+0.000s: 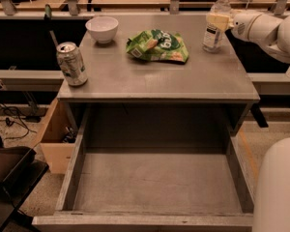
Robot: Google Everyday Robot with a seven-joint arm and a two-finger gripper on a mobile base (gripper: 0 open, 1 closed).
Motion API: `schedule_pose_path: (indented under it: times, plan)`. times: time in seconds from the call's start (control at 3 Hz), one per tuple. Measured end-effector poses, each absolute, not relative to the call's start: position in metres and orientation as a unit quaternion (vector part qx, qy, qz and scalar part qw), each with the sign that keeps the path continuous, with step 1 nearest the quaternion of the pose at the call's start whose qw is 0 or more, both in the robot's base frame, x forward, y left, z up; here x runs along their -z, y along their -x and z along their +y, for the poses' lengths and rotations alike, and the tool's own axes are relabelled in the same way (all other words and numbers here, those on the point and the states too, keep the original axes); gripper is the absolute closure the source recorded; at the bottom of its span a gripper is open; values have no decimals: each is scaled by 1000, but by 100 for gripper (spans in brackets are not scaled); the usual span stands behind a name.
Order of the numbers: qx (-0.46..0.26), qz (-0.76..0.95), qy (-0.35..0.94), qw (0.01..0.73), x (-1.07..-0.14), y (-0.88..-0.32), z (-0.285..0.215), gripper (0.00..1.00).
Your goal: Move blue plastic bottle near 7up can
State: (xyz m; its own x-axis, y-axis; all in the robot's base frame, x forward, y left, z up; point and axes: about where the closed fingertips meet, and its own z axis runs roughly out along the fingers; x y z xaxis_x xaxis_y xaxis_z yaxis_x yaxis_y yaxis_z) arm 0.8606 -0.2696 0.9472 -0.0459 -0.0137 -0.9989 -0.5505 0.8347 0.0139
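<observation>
The blue plastic bottle [215, 23], clear with a white cap and a white label, stands upright at the far right corner of the grey tabletop [154, 76]. My gripper [218, 20] reaches in from the right on a white arm and is at the bottle's upper half, touching or overlapping it. The 7up can [72, 64], silver with green markings, stands upright at the tabletop's front left edge, far from the bottle.
A white bowl [102, 29] sits at the back left. A green snack bag [157, 46] lies in the middle back, between bottle and can. Below the tabletop, a large open drawer [154, 178] sticks out toward me. A white robot part [278, 187] fills the lower right.
</observation>
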Motion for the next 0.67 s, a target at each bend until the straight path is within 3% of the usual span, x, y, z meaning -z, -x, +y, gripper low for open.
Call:
schedule_pose_path:
  times: [0.33,0.67]
  plan:
    - [-205,694,204,659,-946,-862,-266,95]
    - [-198,694,208,661,-953,-860,-267,100]
